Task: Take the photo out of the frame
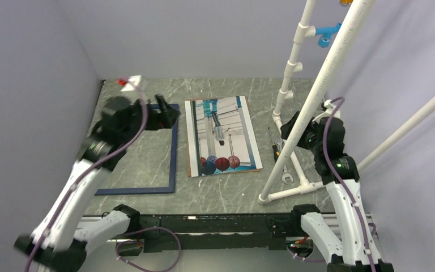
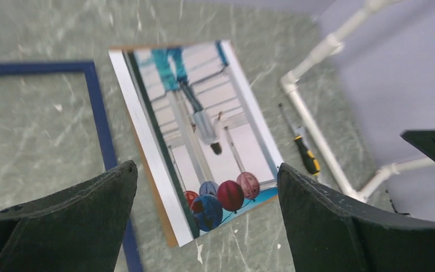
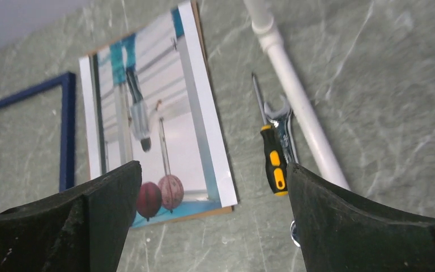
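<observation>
Photo (image 1: 222,136) lying face-up; frame (image 1: 173,153) just left of it, apart; left gripper (image 2: 204,181), right gripper (image 3: 212,175) flanking it, jaws gaping wide, empty.

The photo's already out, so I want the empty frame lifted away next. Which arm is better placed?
Left. The left pincer, open, hangs by the frame's far right corner; the right pincer is past the photo, over by the screwdriver and pipes.
</observation>
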### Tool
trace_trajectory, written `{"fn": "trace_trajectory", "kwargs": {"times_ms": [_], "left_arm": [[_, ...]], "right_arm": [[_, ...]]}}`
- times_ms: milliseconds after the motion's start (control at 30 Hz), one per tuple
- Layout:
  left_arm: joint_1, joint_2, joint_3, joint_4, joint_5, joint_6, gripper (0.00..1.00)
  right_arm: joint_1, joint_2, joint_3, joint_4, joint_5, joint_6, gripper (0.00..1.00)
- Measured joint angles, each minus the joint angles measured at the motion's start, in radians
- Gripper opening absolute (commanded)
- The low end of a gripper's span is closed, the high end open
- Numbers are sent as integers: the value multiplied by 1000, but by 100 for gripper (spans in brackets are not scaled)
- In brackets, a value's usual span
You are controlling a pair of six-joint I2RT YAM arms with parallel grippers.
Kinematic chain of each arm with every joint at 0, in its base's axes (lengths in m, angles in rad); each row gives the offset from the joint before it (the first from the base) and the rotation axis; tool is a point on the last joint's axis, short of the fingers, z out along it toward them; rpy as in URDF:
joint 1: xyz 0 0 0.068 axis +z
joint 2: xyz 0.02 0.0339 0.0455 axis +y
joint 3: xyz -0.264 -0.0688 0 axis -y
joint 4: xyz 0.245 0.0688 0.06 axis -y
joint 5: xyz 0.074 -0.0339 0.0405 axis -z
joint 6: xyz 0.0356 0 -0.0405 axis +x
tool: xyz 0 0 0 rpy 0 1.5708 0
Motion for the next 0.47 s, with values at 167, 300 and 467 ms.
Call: {"fn": "trace_trajectory", "kwargs": {"times_ms": [167, 300, 467], "left_arm": [[0, -338, 2, -70, -16, 56, 99], [0, -515, 11, -132, -51, 87, 99], [0, -594, 42, -212, -101, 111, 99]], "right_arm": [[2, -70, 154, -127, 62, -12, 100], [2, -119, 249, -210, 72, -19, 100], [2, -180, 347, -246, 88, -19, 100]]}}
